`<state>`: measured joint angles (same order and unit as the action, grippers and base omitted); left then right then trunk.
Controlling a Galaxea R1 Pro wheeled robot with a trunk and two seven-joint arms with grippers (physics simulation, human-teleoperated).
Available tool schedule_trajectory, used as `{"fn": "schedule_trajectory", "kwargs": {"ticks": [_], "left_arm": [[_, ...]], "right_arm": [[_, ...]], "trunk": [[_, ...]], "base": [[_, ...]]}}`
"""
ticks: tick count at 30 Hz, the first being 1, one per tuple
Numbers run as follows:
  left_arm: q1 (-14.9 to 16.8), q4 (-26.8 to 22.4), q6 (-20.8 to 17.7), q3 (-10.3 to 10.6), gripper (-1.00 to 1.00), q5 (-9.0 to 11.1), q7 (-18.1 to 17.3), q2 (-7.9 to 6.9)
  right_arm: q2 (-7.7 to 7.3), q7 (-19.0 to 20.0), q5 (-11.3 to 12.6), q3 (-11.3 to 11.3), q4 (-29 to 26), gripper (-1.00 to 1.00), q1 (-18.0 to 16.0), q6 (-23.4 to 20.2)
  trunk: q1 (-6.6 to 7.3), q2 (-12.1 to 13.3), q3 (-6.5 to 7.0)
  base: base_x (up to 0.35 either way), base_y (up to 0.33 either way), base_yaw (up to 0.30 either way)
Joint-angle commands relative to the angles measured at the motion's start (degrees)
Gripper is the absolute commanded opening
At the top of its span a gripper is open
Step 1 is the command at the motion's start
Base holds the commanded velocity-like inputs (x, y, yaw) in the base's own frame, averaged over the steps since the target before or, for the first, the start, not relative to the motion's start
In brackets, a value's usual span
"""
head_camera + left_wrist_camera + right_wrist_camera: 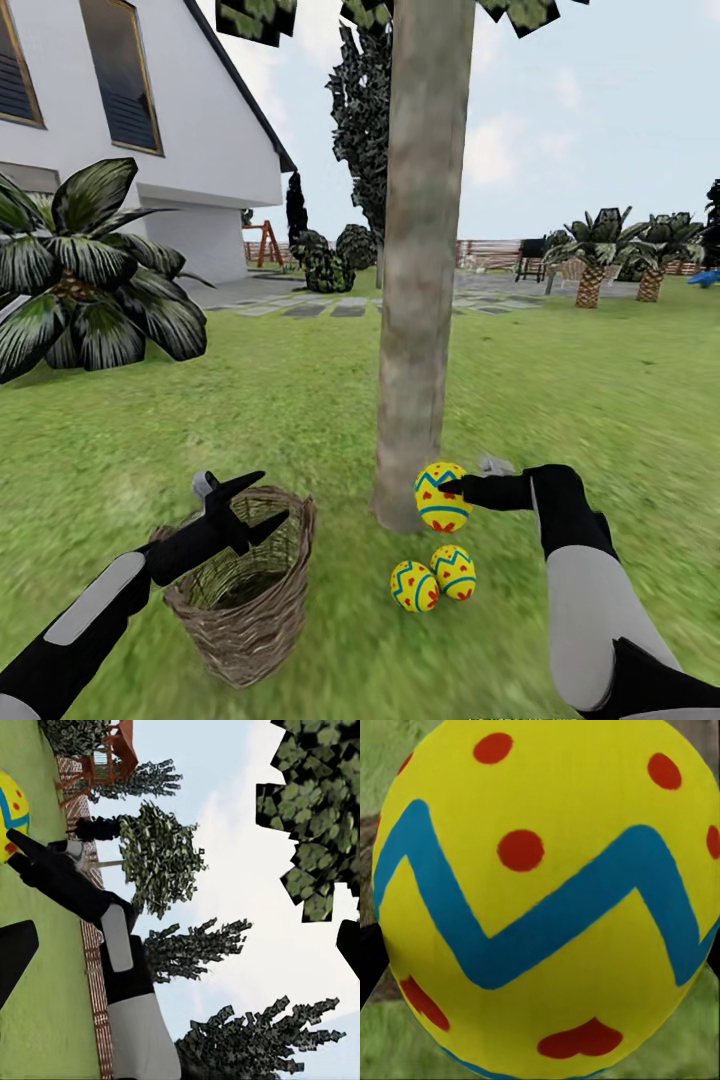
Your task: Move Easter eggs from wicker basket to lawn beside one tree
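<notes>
The right tool [452,490] holds the third egg [441,497] in front of the tree [418,300]; it should lower it beside the two eggs [433,579] before releasing. The left tool [262,503] gapes over the basket [245,590].

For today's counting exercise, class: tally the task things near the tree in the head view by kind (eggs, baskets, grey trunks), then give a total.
Easter eggs: 3 (one held by the right gripper at, two on the lawn at and)
Wicker basket: 1
Grey tree trunk: 1
Total: 5
</notes>
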<state>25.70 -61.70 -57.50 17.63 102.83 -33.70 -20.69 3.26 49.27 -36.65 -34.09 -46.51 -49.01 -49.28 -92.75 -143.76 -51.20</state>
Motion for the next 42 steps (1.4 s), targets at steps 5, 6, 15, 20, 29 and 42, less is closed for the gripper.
{"fn": "schedule_trajectory", "kwargs": {"ticks": [5, 6, 15, 20, 29, 42], "left_arm": [[0.1, 3.7, 0.0, 4.2, 1.0, -0.5, 0.6, 0.05], [0.1, 4.1, 0.3, 7.0, 1.0, -0.6, 0.7, -0.02], [0.0, 8.8, 4.0, 11.9, 1.0, -28.5, 0.6, 3.68], [-0.2, 11.8, 8.9, 14.4, 1.0, -32.6, 0.6, 5.7], [-0.2, 12.3, 9.1, 15.1, 1.0, -36.9, 1.3, 5.67], [-0.2, 16.1, 11.0, 15.1, 1.0, -38.3, 1.4, 6.45]], "right_arm": [[0.1, -11.3, -0.5, -0.4, 9.8, -1.0, 0.0, 8.0], [-0.04, -12.2, -0.5, -0.4, 10.7, -1.0, 0.0, 9.3], [0.25, -13.2, -0.4, -0.4, 12.9, -1.0, 3.3, 14.6], [0.27, -21.7, -0.3, -0.4, 13.6, -1.0, 3.3, 18.3], [0.25, -39.1, -0.3, -0.5, 19.4, -1.0, 3.3, 25.8], [-0.14, -41.4, -0.3, -10.8, 24.6, -1.0, 3.3, 26.0]], "trunk": [[0.01, 0.0, 0.02], [0.01, 0.0, 0.02], [0.19, 0.1, 1.58], [0.32, 0.1, 2.68], [0.56, 0.3, 4.56], [0.89, 0.4, 6.27]], "base": [[0.0, 0.0, -0.077], [0.0, 0.0, -0.004], [0.0, 0.0, 0.0], [0.0, 0.0, 0.0], [0.0, 0.0, 0.0], [0.0, 0.0, 0.08]]}}
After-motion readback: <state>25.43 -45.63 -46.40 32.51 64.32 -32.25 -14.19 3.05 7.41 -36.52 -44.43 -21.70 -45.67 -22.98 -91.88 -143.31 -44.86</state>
